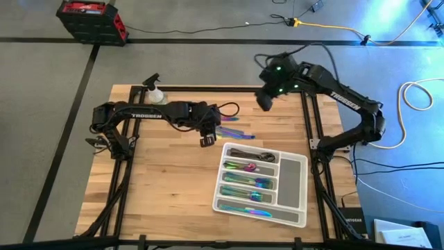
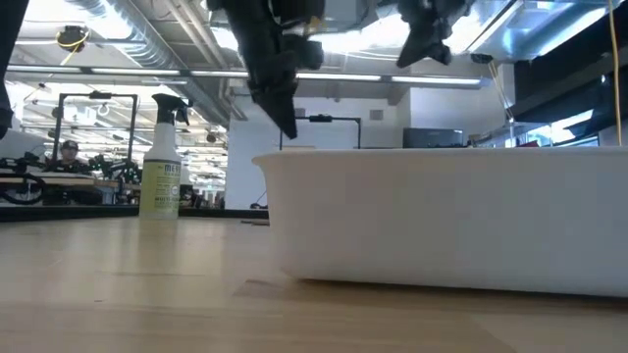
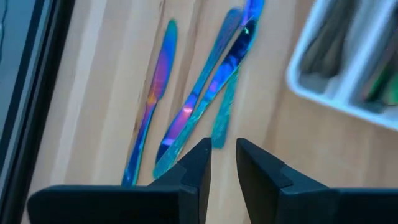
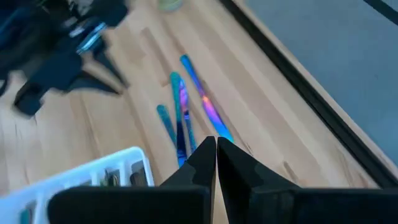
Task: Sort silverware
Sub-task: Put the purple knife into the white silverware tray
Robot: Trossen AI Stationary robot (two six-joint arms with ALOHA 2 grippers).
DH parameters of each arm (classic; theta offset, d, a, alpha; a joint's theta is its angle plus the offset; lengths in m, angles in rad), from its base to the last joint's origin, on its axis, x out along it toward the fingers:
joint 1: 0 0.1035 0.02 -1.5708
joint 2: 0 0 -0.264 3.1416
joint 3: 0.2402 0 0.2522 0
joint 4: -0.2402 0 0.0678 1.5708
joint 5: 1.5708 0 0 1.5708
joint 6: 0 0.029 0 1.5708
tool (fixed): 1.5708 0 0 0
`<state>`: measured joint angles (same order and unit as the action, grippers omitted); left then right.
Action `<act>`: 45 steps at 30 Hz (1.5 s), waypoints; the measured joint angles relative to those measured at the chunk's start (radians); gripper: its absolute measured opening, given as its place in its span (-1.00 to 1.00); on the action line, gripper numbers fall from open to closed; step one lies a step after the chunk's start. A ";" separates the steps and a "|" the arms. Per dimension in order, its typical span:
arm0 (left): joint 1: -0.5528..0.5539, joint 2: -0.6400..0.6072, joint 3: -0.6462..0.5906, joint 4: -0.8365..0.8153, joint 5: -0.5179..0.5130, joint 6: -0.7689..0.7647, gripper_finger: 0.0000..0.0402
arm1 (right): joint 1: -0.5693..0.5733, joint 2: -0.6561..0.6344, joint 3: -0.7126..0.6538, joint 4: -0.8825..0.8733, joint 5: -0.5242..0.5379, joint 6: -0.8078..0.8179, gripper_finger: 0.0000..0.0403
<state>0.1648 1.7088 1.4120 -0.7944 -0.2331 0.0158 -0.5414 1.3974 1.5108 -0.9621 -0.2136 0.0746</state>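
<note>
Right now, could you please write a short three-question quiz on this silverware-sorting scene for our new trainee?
1. True or false: the right gripper is shut and holds nothing.
2. Which is nearest the left gripper? A) the spray bottle B) the loose knives on the table C) the red case on the floor
3. Fill in: the sorted silverware lies in the white ___.

Key:
1. True; its fingers meet, high over the table's far edge.
2. B; the narrowly parted fingers hover just beside them, gripping nothing.
3. Tray.
</note>
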 joint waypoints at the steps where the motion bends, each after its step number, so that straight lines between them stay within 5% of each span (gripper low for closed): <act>1: 0.011 0.000 -0.014 0.001 -0.001 0.002 -0.70 | 0.015 0.015 0.000 0.016 0.000 -0.019 -1.00; 8: 0.096 0.001 -0.113 0.032 0.019 0.113 -0.70 | 0.092 0.169 0.000 0.114 -0.027 -0.073 -1.00; 18: 0.188 0.003 -0.270 0.311 0.085 0.457 -0.70 | 0.117 0.394 -0.002 0.185 -0.076 0.021 -1.00; 29: 0.221 0.103 -0.311 0.371 0.225 0.484 -0.69 | 0.115 0.455 -0.002 0.189 -0.118 0.037 -1.00; 45: 0.202 0.115 -0.298 0.396 0.226 0.492 -0.69 | 0.116 0.448 -0.003 0.129 -0.165 0.041 -1.00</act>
<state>0.3664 1.8236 1.1141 -0.3980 -0.0070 0.5081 -0.4255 1.8454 1.5082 -0.8330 -0.3786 0.1155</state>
